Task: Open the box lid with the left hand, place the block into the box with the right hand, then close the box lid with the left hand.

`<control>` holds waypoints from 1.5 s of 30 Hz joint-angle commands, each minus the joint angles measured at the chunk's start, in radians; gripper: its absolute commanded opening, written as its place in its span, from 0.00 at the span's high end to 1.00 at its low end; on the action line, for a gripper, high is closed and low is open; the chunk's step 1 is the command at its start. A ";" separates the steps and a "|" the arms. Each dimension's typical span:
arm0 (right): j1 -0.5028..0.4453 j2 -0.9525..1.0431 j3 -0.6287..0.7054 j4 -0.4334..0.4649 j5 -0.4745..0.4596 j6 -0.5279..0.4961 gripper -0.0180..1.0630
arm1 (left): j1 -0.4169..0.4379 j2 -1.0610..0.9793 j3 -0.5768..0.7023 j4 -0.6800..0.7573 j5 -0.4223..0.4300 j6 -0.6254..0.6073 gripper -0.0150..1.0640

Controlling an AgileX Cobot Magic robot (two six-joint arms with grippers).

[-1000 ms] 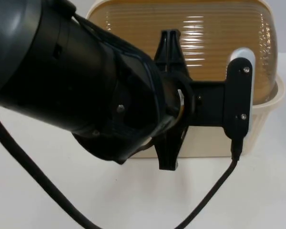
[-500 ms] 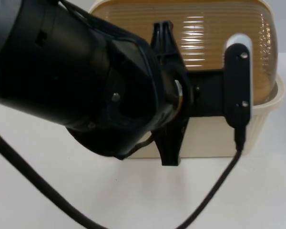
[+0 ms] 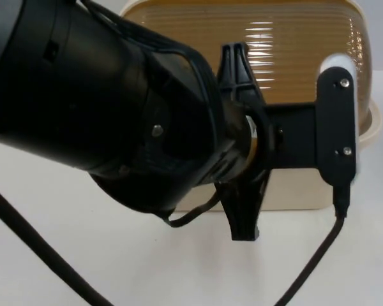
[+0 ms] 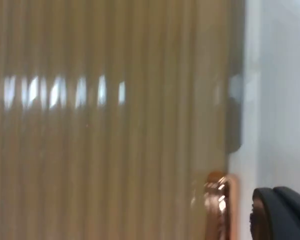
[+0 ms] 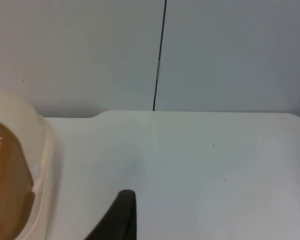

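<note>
**Left arm at the closed box**

A white desk (image 3: 64, 255) runs to a grey partition (image 5: 230, 55). The box (image 3: 293, 191) sits far centre, its amber ribbed lid (image 3: 287, 57) down. The left end effector (image 3: 242, 140) hangs over the lid front, probably to lift it; its opening cannot be judged. The right end effector (image 5: 121, 220) waits right of the box, its opening unreadable. The left arm hides the box's near left.
</note>
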 commanded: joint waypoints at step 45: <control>0.004 -0.001 -0.005 -0.001 -0.018 0.006 0.01 | 0.076 0.016 -0.003 0.084 -0.067 -0.013 0.99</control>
